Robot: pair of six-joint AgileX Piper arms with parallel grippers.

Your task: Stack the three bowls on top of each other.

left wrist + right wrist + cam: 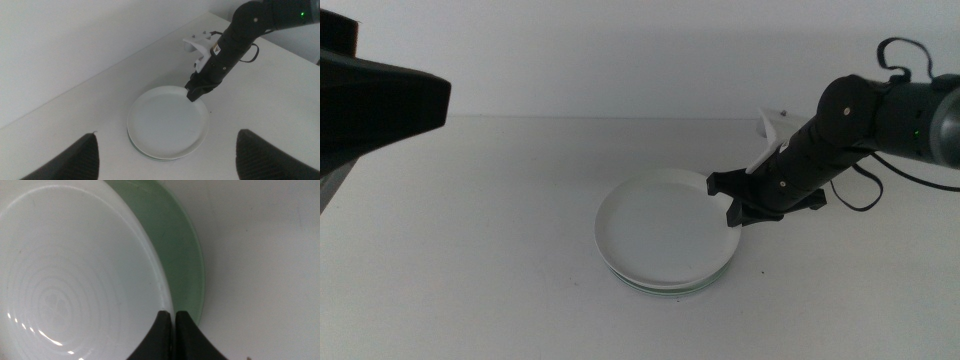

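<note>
The white bowl point(665, 228) is held just above the mint green bowl point(180, 255) near the table point(470, 250) centre. The right gripper point(738, 208) is gripping its rim, jaws closed together. The left gripper point(165, 160) is waiting spread wide, well apart.

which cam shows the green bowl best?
Right wrist view: the green bowl shows as a wide crescent beside the white bowl. Middle and left wrist views show only a thin green edge under the white one.

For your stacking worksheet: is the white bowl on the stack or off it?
Off: the white bowl is still held just above the mint green bowl, whose rim shows beneath.
</note>
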